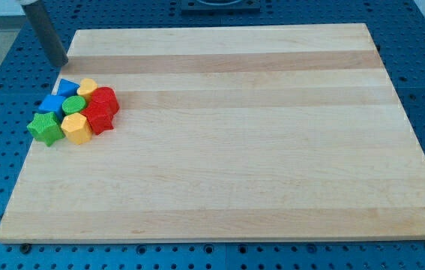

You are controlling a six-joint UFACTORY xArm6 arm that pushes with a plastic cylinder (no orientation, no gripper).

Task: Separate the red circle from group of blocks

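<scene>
Bright, even light is falling from overhead across the wooden board (227, 135), leaving it pale and slightly washed out toward the view's top, with no hard glare showing anywhere on it. The cluster of coloured blocks (76, 112) is casting only short, soft shadows close around its base, and the dark rod (47, 34) is throwing a faint, blurred shadow beside its lower end at the board's corner. The picture is looking a little soft overall, with fine detail on the blocks smearing and the board's straight edges converging toward the view's top.
</scene>
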